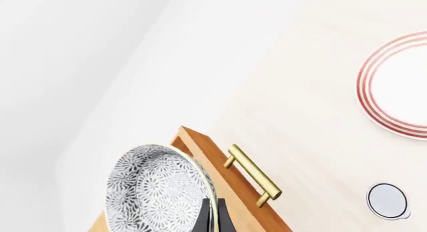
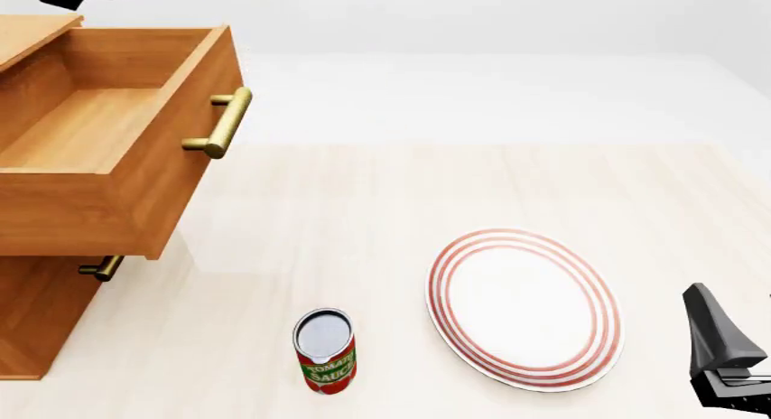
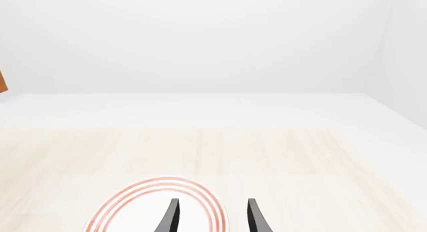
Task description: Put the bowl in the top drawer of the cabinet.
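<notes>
Black fingers of the right gripper (image 3: 211, 217) stand parted and bare to the right of the large flat white plate with red rings (image 2: 525, 307), which lies right of the upright red tomato-sauce can (image 2: 325, 350) on the pale wooden table (image 2: 361, 211). Farther off, the left gripper (image 1: 212, 216) clamps the rim of the small deep blue-grey speckled bowl (image 1: 160, 187), holding it above the pulled-out light-brown wooden top drawer (image 2: 97, 139) with its brass bar handle (image 2: 224, 123), part of the tall light-brown wooden cabinet (image 2: 36, 320).

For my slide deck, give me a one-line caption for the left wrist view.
Left gripper holds the bowl above the open top drawer.
</notes>
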You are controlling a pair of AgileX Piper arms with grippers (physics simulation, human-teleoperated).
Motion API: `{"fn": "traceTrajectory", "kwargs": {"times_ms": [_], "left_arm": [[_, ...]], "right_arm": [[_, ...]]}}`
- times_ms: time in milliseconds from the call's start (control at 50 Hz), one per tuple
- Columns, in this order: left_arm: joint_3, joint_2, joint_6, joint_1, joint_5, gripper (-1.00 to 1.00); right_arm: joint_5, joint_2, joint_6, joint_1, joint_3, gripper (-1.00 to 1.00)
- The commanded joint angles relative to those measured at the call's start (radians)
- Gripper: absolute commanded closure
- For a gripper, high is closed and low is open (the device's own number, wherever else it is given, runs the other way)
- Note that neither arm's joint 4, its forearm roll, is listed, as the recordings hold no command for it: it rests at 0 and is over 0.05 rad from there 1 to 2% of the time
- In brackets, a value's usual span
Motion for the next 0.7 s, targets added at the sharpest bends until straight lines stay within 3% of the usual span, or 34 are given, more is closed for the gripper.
{"fn": "traceTrajectory", "kwargs": {"times_ms": [20,120,380,540,700], "left_arm": [[0.104,-0.055,-0.03,0.046,-0.054,1.0],[0.117,-0.059,-0.052,0.059,-0.068,1.0],[0.295,-0.135,-0.083,0.099,-0.122,1.0],[0.345,-0.146,-0.108,0.104,-0.137,1.0],[0.391,-0.143,-0.088,0.123,-0.175,1.0]], "right_arm": [[0.0,0.0,0.0,0.0,0.0,-1.0],[0.0,0.0,0.0,0.0,0.0,-1.0],[0.0,0.0,0.0,0.0,0.0,-1.0],[0.0,0.0,0.0,0.0,0.0,-1.0],[0.0,0.0,0.0,0.0,0.0,-1.0]]}}
